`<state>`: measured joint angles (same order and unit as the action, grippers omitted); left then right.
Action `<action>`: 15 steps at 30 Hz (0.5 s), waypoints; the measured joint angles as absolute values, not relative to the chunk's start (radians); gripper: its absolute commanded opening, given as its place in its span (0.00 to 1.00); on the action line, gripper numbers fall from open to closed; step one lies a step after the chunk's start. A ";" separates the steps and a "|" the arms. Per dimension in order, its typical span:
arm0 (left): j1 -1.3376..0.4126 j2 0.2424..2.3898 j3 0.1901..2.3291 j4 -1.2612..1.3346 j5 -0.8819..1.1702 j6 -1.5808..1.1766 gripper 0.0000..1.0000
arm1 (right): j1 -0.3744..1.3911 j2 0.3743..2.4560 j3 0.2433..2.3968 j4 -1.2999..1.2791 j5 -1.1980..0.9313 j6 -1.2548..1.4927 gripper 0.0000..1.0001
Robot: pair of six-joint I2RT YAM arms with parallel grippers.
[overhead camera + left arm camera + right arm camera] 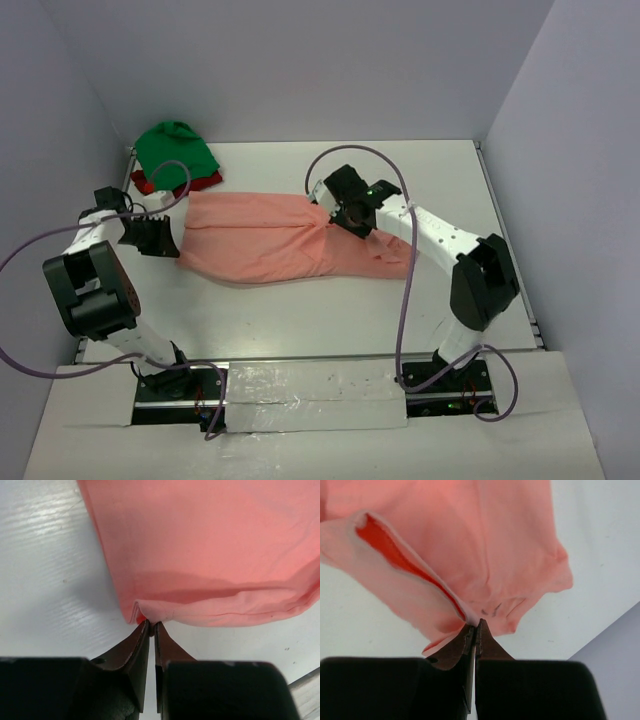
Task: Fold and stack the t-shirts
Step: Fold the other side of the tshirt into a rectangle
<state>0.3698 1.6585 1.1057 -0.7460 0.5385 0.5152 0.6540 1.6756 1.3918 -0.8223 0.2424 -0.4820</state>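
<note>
My left gripper (151,625) has its jaws nearly pressed together, nipping the very corner of the salmon-pink t-shirt (210,555). The shirt spreads away ahead of the tips and off to their right, lying flat on the table (45,570). The right gripper (476,626) is squeezed tight too, with a thin bit of the same shirt's edge bunched right at its tips. A fold gapes just ahead and to the left of them, showing the darker inside. From above, the shirt runs as a long band between the two grippers, with a tail lying past the right one toward its own arm. The green t-shirt (176,150) is heaped over the dark red t-shirt (150,184) beyond the left gripper, close to the pink cloth; I cannot tell whether they touch.

What worries me is how shallow both holds look. If I lift or pull the arms apart, I reckon the corner could slide out of the left tips, since so little cloth sits between them. I also cannot tell whether the left grip has both layers. If it has only one, the fold would open as it rises. On the right, the bunched edge could set a crooked crease, and carrying the cloth beyond the left gripper might snag the heap there
</note>
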 measured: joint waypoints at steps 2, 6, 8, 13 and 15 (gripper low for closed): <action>0.354 1.676 1.118 -0.743 0.540 0.506 0.17 | 0.626 1.722 1.442 -0.811 0.243 -0.495 0.00; 0.332 1.696 1.129 -0.741 0.540 0.497 0.16 | 0.582 1.791 1.507 -0.797 0.249 -0.517 0.00; 0.321 1.700 1.134 -0.738 0.539 0.491 0.16 | 0.562 1.821 1.530 -0.793 0.254 -0.525 0.00; 0.308 1.702 1.158 -0.737 0.537 0.474 0.14 | 0.501 1.877 1.571 -0.780 0.267 -0.549 0.00; 0.306 1.702 1.167 -0.732 0.535 0.471 0.13 | 0.476 1.886 1.579 -0.772 0.270 -0.553 0.00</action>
<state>0.3058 1.7020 1.1667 -0.7319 0.5346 0.4706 0.4763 1.8858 1.5795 -0.7715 0.2699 -0.5529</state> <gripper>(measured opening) 0.145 0.019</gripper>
